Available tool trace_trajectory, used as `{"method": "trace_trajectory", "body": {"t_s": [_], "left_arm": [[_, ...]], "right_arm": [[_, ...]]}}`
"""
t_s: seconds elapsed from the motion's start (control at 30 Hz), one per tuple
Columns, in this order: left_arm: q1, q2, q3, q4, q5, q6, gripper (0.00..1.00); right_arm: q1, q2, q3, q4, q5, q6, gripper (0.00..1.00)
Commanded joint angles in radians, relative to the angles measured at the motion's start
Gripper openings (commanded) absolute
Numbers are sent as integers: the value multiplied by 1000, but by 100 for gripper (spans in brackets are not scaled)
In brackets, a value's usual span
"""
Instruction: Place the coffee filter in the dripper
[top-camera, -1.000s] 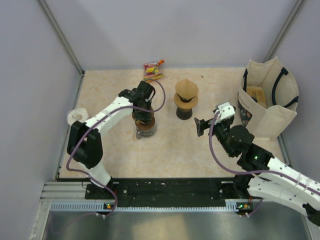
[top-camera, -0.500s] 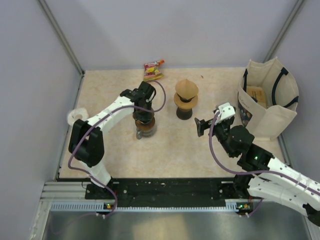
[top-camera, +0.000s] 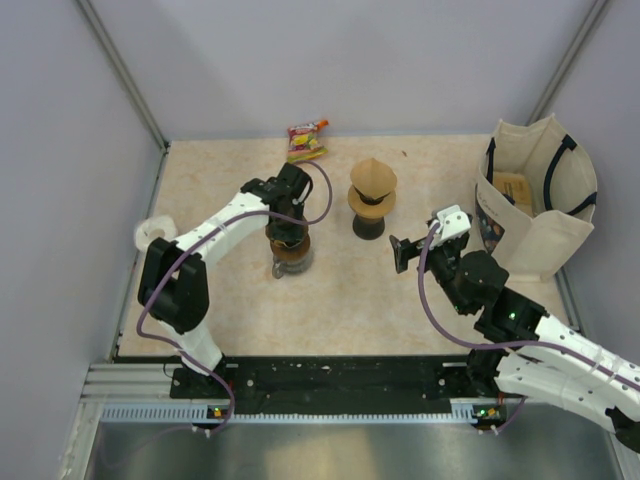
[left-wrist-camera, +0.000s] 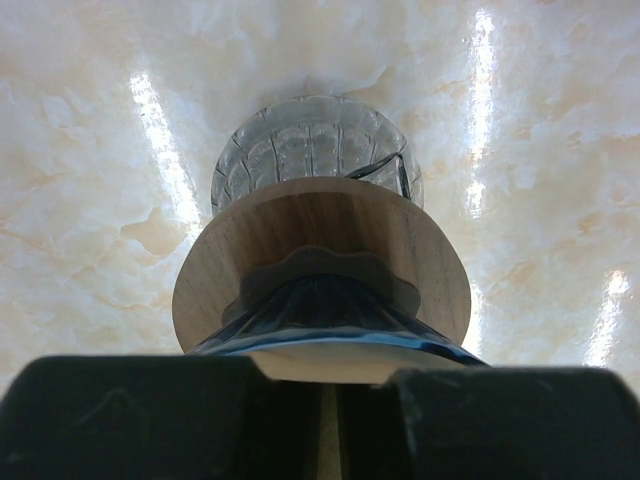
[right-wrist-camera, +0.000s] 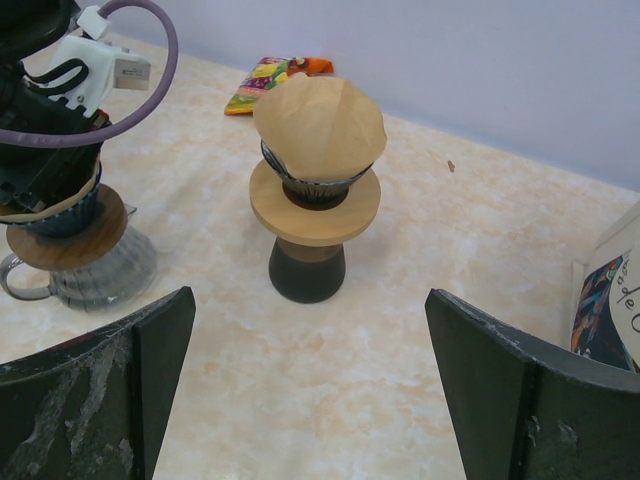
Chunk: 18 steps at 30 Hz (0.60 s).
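Note:
A blue glass dripper (left-wrist-camera: 330, 310) with a round wooden collar (left-wrist-camera: 300, 225) stands on a ribbed glass cup (left-wrist-camera: 310, 145) left of the table's centre. A pale coffee filter (left-wrist-camera: 335, 362) lies in its mouth. My left gripper (left-wrist-camera: 335, 390) points straight down over it, its jaws shut on the filter's upper edge; from above, the left gripper (top-camera: 283, 232) hides the cone. Further right, my right gripper (right-wrist-camera: 308, 335) hangs open and holds nothing. It faces a second wooden-collared stand (right-wrist-camera: 313, 205) topped with a brown filter (right-wrist-camera: 320, 125).
A snack packet (top-camera: 307, 140) lies at the back edge. A cloth tote bag (top-camera: 535, 200) stands at the right, close behind my right arm. A white roll (top-camera: 155, 232) sits by the left wall. The second stand (top-camera: 372, 200) is between the two grippers.

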Motion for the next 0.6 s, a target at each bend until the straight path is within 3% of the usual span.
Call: {"method": "trace_trajectory", "body": {"t_s": [0.0, 0.2, 0.57], "left_arm": [[-6, 24, 20, -12, 1, 15, 14], [-6, 1, 31, -7, 12, 17, 26], [-10, -1, 39, -22, 9, 17, 35]], "right_arm": [[8, -14, -2, 14, 14, -11, 99], [8, -14, 1, 14, 14, -13, 99], [8, -16, 1, 14, 12, -14, 99]]}}
